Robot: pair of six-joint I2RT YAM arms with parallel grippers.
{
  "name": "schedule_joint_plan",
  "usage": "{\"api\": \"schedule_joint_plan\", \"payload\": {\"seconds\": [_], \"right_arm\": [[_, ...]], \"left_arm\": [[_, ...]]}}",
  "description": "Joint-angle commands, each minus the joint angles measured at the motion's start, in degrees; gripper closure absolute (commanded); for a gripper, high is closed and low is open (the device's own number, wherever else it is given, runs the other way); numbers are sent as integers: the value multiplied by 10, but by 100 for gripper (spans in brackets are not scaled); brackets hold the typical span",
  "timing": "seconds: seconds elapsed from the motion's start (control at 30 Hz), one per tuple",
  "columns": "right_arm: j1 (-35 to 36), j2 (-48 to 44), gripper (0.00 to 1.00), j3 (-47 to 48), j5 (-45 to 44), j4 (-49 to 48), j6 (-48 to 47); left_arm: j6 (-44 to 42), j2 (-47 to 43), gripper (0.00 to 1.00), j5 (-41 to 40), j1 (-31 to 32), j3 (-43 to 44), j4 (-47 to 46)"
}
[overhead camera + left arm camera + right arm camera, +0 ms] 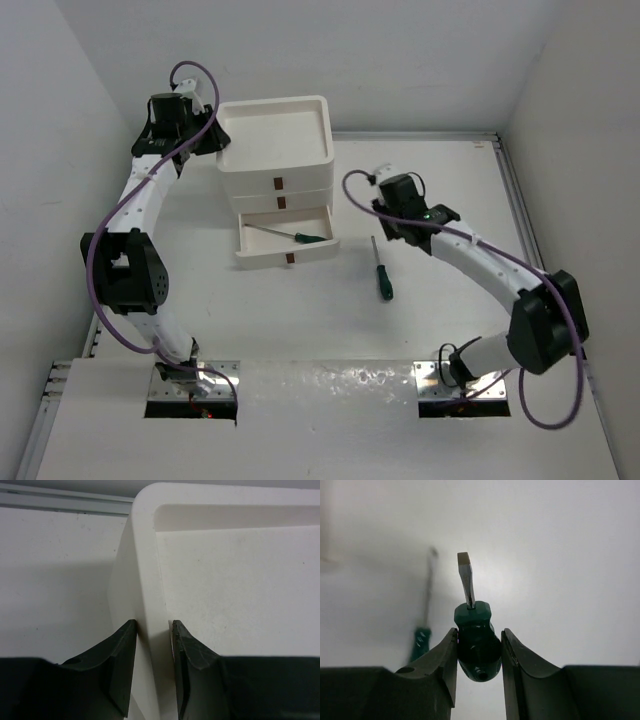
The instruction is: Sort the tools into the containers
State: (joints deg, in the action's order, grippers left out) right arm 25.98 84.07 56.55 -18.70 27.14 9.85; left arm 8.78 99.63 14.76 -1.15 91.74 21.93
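Stubby green screwdriver (pixel 477 647) sits clamped in my right gripper (pixel 479 636), fat handle between the two fingers, narrow gap. Its long axis runs along the fingers, and the flat blade points straight out away from the wrist. I hold it above the table (pixel 450 180), right of centre; the top view hides which way it lies over the table.

Second green screwdriver (pixel 383 271) lies flat on the table near the middle, just beside and below that gripper. Its long axis runs near to far, handle toward the near edge, tip toward the far edge.

Third green screwdriver (pixel 300 237) is inside the pulled-out bottom drawer (pixel 285 256), lying diagonally, handle at the drawer's right, shaft toward its left.

That drawer belongs to the white drawer unit (pixel 275 185) by the far edge, left of centre. My left gripper (pixel 152 626) pinches the left rim of its top tray (pixel 322 125), one finger outside the rim and one inside.
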Motion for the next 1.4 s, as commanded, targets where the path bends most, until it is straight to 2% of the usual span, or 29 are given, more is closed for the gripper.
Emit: {"api": "schedule_joint_plan", "payload": {"seconds": [0.0,0.03,0.1,0.27,0.37,0.4,0.43,0.53,0.57,0.63,0.7,0.77,0.87,1.0,1.03,1.07,1.13,1.17,1.23,1.37], "right_arm": [[129,-40,100,61,22,-160,-190],[168,-17,100,72,50,-181,-211],[190,28,100,135,74,-172,-264],[223,214,100,295,45,-94,-350],[234,284,100,388,25,-68,-366],[236,294,94,399,18,-67,-369],[236,303,82,408,13,-64,-372],[236,323,67,435,14,-57,-374],[236,324,54,442,16,-55,-374],[236,318,37,442,19,-50,-366],[236,298,15,428,23,-48,-356],[236,276,8,401,16,-47,-331],[233,214,7,332,6,-64,-266],[199,129,32,231,10,-60,-105],[169,115,36,210,31,-42,-59],[152,89,35,157,41,-34,23],[105,62,23,90,50,-29,143],[99,40,21,24,49,-30,159],[100,26,17,-46,51,-34,178],[100,-2,16,-124,84,-52,218]], "left_arm": [[-24,31,93,12,5,-9,53],[-24,31,93,10,5,-8,54],[-28,30,93,7,5,-6,58],[-31,25,93,4,5,-7,59],[-33,22,93,1,6,-6,60],[-33,23,93,-1,5,-6,59],[-33,23,93,-3,5,-5,58],[-33,24,93,-3,5,-5,58],[-33,26,93,-1,5,-5,58],[-33,28,93,-1,5,-5,58],[-33,28,93,-1,5,-6,58],[-34,28,93,-1,6,-5,60],[-34,27,93,0,5,-5,59],[-34,28,93,2,6,-10,55],[-34,29,93,4,5,-10,55],[-33,31,93,5,5,-10,54],[-32,31,93,11,5,-10,52],[-31,32,93,14,6,-10,51],[-29,32,93,18,5,-11,50],[-28,31,93,21,6,-12,50]]}}
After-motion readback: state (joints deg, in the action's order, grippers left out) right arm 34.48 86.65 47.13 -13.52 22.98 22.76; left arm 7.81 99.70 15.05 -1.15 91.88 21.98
